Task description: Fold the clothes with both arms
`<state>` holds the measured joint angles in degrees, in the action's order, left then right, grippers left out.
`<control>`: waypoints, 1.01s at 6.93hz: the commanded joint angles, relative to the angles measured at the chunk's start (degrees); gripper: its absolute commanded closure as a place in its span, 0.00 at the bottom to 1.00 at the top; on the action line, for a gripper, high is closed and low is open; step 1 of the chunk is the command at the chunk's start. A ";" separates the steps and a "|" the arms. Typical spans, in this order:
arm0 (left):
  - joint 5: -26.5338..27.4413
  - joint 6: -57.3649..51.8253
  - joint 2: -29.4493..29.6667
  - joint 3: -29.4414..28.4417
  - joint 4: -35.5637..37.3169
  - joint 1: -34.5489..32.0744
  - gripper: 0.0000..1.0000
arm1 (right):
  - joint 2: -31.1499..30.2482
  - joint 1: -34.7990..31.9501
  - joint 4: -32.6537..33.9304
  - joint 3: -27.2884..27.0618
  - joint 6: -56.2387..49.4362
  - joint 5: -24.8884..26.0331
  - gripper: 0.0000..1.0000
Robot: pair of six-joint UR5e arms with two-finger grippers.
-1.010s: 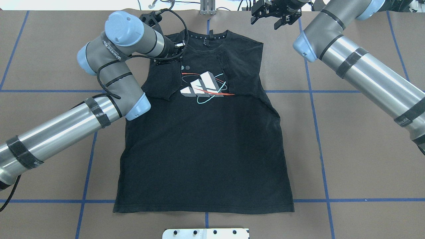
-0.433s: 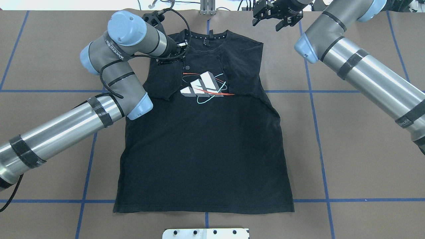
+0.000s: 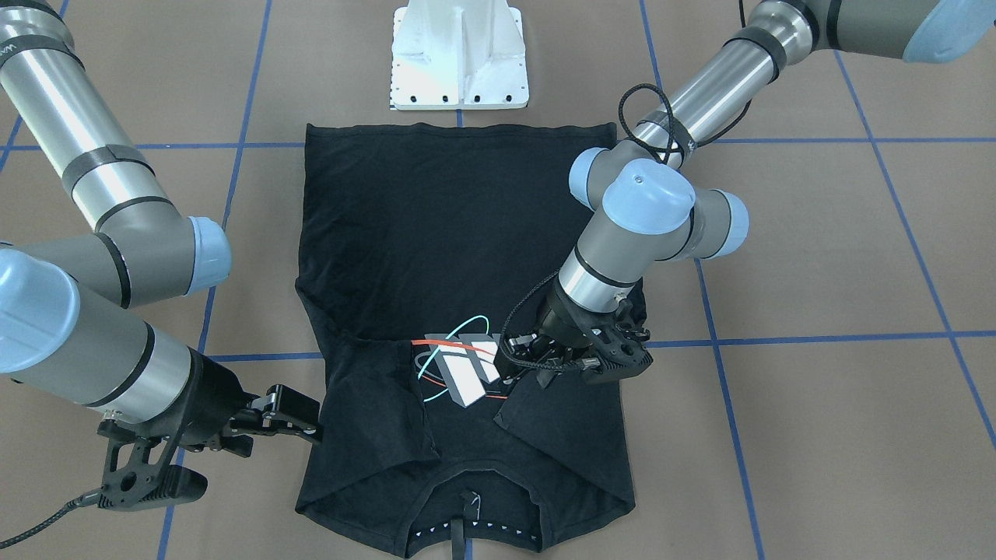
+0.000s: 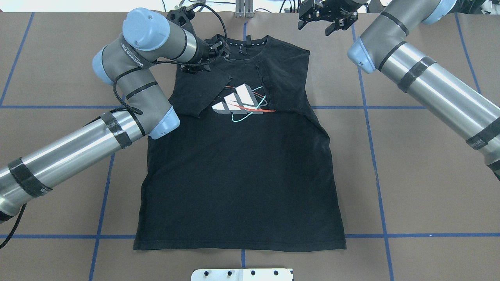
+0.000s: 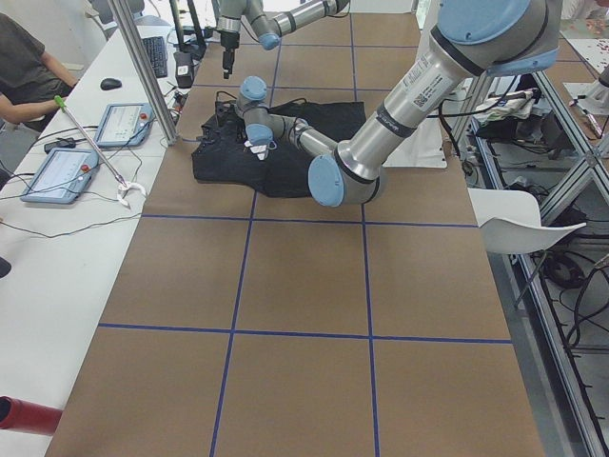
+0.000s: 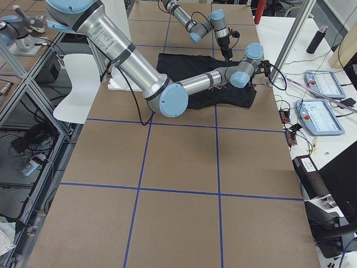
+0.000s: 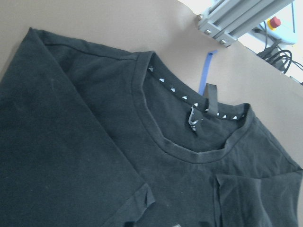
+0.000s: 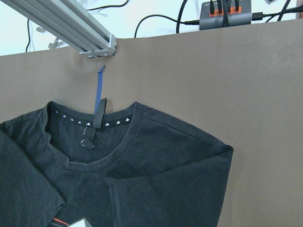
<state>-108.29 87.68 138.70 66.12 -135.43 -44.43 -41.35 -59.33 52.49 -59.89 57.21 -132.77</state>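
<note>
Work cell surroundings, referenced to the table

The table (image 4: 429,195) has a brown top divided into squares by blue tape lines (image 4: 371,156). A white bench (image 5: 57,238) with two control panels (image 5: 119,122) runs along one long side, where an aluminium post (image 5: 143,71) rises. A white chair (image 6: 78,84) stands at the opposite side. Lighting is even.

The black T-shirt (image 4: 238,175) lies flat, face up on the desk (image 4: 410,175), collar farthest from the robot, both short sleeves folded in beside the white-grey logo (image 4: 239,102). The left arm (image 4: 70,152) curls in over the sleeve on its side. The right arm (image 4: 429,86) reaches to the other shoulder, its end effector (image 4: 327,21) spread wide just beside the cloth.
</note>
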 commanded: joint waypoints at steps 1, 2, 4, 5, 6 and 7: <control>-0.42 -0.23 -4.62 6.87 0.43 -0.30 0.00 | -2.66 -0.09 0.85 -3.62 0.88 -4.83 0.00; -1.82 -0.23 -9.97 12.75 0.52 -0.30 0.00 | -5.99 -0.09 4.60 -9.13 0.88 -5.65 0.00; -4.38 -0.23 -17.11 22.78 6.54 -0.39 0.00 | -12.14 -0.09 8.24 -16.72 2.54 -5.83 0.00; -7.34 -0.23 -21.15 30.66 13.11 -0.39 0.00 | -17.22 -0.09 8.42 -21.36 2.82 -5.92 0.00; -8.67 -0.31 -27.54 38.83 14.66 -0.39 0.00 | -22.49 0.00 8.50 -25.50 2.99 -6.53 0.00; -8.77 -0.40 -32.91 44.13 14.06 -0.22 0.00 | -27.59 0.44 8.51 -29.19 2.99 -7.58 0.00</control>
<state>-116.27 87.37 112.28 102.82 -122.18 -44.79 -62.82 -59.24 60.90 -84.41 60.07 -139.34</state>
